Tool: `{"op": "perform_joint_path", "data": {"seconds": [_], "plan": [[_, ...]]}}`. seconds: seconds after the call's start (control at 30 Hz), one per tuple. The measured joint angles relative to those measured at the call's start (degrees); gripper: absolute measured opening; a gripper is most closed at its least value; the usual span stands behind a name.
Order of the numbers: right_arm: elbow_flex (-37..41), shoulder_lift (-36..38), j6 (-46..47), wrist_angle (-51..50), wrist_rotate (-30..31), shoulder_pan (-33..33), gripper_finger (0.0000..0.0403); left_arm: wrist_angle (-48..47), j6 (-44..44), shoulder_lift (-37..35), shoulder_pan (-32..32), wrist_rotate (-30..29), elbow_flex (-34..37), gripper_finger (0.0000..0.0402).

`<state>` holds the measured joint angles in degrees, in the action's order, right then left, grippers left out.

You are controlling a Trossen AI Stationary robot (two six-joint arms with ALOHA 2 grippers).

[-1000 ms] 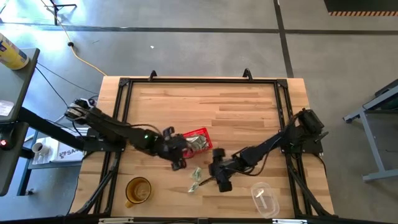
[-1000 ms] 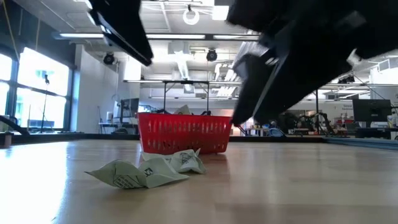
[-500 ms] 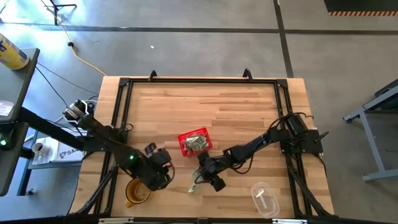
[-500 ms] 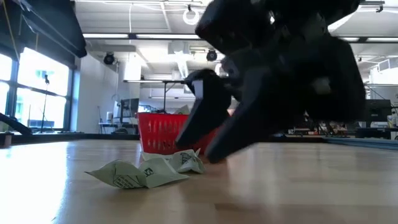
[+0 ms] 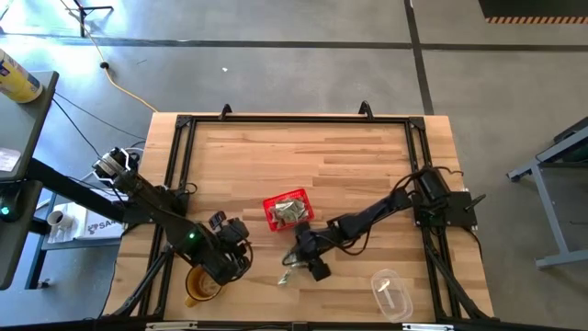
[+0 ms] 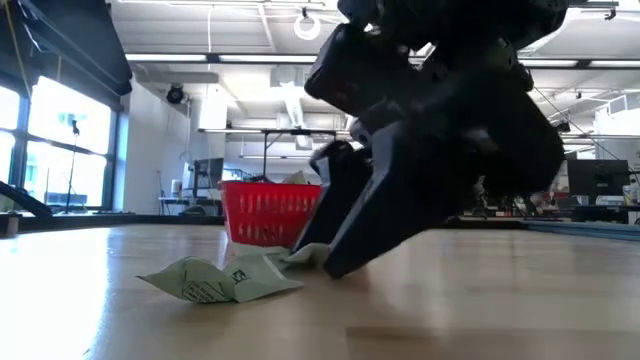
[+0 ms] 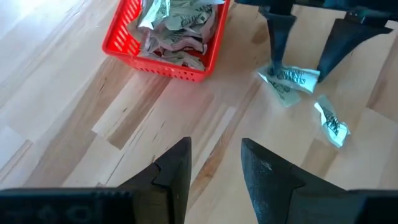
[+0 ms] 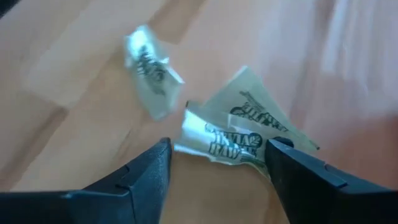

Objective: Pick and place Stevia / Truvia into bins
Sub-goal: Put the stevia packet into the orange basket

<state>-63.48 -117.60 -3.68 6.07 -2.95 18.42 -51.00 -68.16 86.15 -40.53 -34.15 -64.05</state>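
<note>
Meanwhile right gripper [image 8: 217,165] spreads open astride loose packets [image 8: 239,134] beside red basket [image 7: 163,62]; left gripper [image 7: 214,162] idles agape.

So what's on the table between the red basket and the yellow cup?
Nothing but bare wood between the red basket and the amber cup; the left gripper hangs above that stretch in the high view.

Dark lettering shows, upside down, on the crumpled pale green and white paper sweetener packet [image 8: 233,144] in the right wrist view. The print on the other small crumpled paper packet [image 8: 148,70] nearby is too blurred to read.
</note>
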Motion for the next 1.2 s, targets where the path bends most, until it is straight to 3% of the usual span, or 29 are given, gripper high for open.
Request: {"op": "perform_joint_path", "data": {"seconds": [0.13, 0.5, 0.57, 0.87, 1.03, 1.2], "plan": [[-0.07, 0.28, 8.63, -3.03, 1.81, -0.33, 0.0217, -0.01, 0.39, 0.00, 0.00, -0.11, 0.00, 0.0172], [0.40, 3.07, 9.27, -3.32, 11.47, 1.83, 0.0029, -0.01, 0.55, 0.00, 0.00, -0.11, 0.04, 0.0172], [0.46, 4.90, 9.27, -3.47, 12.56, 2.29, 0.0009, -0.01, 0.59, 0.00, 0.00, -0.11, 0.04, 0.0172], [0.31, 15.91, 16.68, -10.09, 19.46, 2.10, 0.0004, -0.18, 2.45, 0.00, 0.00, -0.84, 0.04, 0.0172], [0.24, 16.66, 18.66, -10.15, 21.42, -3.64, 0.0013, -0.16, 3.00, 0.00, 0.02, -3.06, 0.04, 0.0172], [0.24, 16.44, 21.78, -10.57, 18.82, -9.75, 0.0017, -0.14, 3.59, 0.00, 0.00, -3.05, 0.04, 0.0172]]}}
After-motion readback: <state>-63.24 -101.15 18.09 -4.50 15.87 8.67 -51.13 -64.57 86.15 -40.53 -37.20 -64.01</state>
